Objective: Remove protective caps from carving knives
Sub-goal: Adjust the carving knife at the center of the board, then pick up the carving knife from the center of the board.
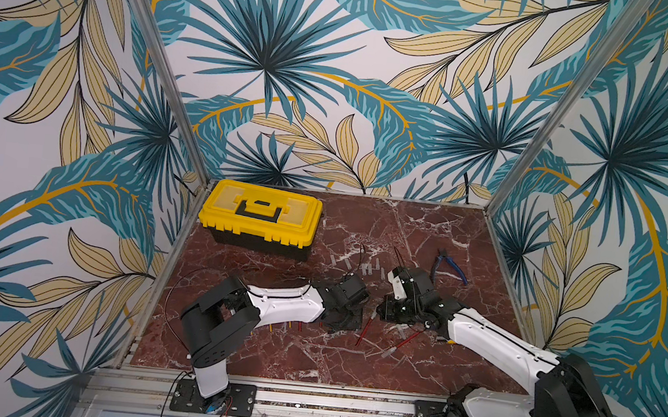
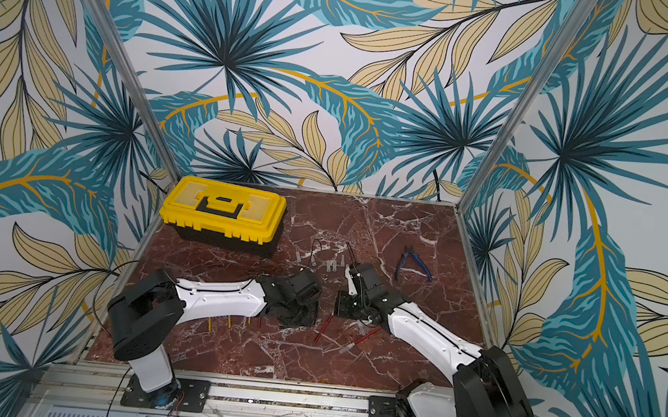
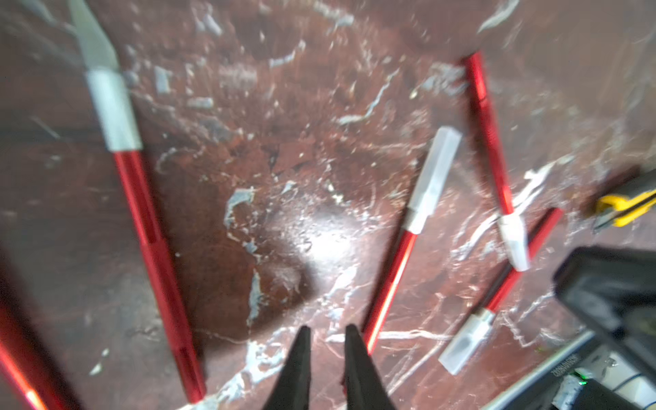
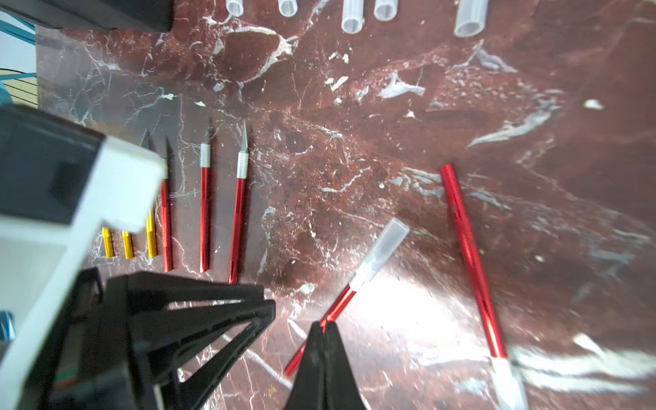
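Left claw (image 3: 326, 332) of mine stands slightly open, with a narrow gap between its black fingers and nothing in it; that wrist view is blurred. My right claw (image 4: 324, 324) is closed tight, its tips pressed together directly over the red handle of one of the capped knives (image 4: 339, 301). Whether they touch that handle I cannot tell.

I place the rest by the yellow toolbox (image 1: 260, 215). The loose caps (image 1: 366, 269) lie in a short row near its front right corner. The bare knives (image 4: 204, 213), three yellow and three red that I can count, lie side by side well in front of it, partly under my left arm. Three capped knives lie scattered in front of the toolbox and further right, one's cap resting across another's handle.
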Controlling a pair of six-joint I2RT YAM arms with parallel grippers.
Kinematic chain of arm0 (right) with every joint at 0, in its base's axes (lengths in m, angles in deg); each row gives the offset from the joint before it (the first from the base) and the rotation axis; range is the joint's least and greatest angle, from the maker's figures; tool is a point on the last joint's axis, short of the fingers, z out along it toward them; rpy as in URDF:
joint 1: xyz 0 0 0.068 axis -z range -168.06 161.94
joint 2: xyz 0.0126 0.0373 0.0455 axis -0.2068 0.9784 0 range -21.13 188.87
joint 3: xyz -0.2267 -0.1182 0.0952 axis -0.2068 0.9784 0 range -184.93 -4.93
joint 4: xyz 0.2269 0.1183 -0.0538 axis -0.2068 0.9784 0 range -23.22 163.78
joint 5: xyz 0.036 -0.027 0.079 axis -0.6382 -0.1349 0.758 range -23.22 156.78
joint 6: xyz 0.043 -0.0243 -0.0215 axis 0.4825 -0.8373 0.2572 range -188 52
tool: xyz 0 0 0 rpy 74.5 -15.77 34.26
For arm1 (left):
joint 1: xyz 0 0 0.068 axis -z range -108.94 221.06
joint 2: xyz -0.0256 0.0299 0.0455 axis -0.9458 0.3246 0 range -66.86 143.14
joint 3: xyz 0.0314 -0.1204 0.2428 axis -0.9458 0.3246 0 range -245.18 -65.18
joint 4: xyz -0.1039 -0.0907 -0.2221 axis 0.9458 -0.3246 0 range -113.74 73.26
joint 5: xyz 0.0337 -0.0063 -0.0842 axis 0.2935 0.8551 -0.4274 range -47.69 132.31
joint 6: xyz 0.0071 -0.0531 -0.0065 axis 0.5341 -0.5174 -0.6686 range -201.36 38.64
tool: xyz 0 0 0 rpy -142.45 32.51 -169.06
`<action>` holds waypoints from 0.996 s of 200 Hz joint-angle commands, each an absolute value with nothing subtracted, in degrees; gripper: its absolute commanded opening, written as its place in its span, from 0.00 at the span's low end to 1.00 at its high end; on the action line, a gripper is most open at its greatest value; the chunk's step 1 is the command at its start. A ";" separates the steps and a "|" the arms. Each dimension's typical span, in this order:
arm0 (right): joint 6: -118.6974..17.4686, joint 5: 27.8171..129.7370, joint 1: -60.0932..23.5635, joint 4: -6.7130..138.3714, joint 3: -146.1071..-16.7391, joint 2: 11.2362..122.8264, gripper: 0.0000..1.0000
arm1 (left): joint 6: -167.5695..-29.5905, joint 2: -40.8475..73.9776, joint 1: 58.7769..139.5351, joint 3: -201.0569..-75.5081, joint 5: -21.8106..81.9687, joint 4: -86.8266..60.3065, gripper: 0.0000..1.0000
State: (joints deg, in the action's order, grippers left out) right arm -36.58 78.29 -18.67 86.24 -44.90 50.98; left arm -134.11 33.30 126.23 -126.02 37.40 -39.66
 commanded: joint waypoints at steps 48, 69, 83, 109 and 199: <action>-38.38 77.62 -13.50 94.01 -42.93 44.85 0.06 | -127.86 35.34 130.34 -132.80 42.64 -44.06 0.40; -38.65 79.60 -11.32 94.38 -42.26 43.82 0.08 | -127.10 37.53 131.34 -135.11 44.66 -46.00 0.43; -38.69 81.41 -10.02 93.97 -41.81 43.54 0.08 | -126.59 38.95 131.80 -136.83 45.21 -47.41 0.44; -38.51 84.15 -8.55 92.85 -40.81 43.98 0.08 | -125.97 41.48 132.02 -139.58 48.99 -49.96 0.44; -38.12 87.73 -6.61 90.13 -38.95 45.57 0.08 | -125.41 45.92 131.97 -143.14 50.92 -52.60 0.31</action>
State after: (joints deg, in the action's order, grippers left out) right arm -37.85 86.22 -6.98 91.05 -40.16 45.10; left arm -126.05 44.99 131.87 -140.60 49.44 -50.83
